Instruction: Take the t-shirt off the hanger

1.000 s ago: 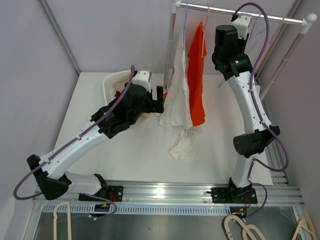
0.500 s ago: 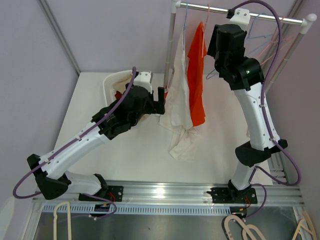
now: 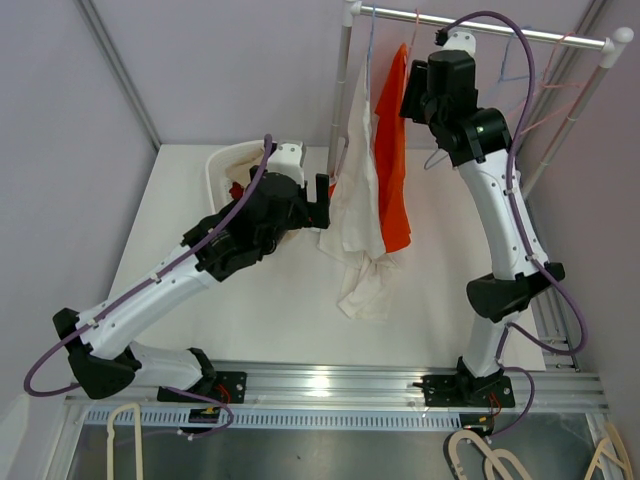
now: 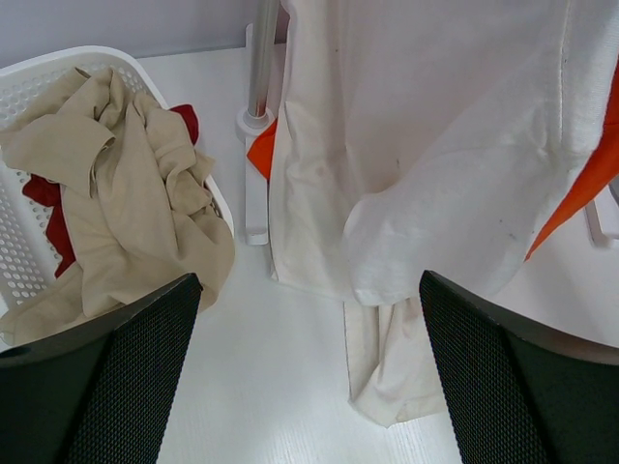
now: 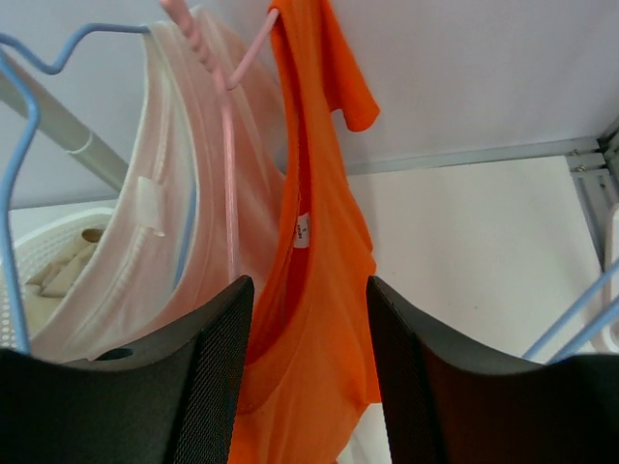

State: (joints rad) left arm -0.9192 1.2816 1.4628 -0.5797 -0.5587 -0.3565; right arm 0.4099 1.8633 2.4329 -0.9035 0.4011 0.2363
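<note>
Collar height is where the right gripper (image 5: 308, 290) hangs, jaws partly apart and clamping nothing I can make out, with the orange t-shirt (image 5: 324, 184) directly ahead, draped long-axis downward from the pink hanger (image 5: 229, 126) on the rail (image 3: 575, 39). The left gripper (image 4: 309, 290) gapes wide lower down, facing the white t-shirt (image 4: 435, 145), so the right arm is nearer the hanger's shoulders.
</note>
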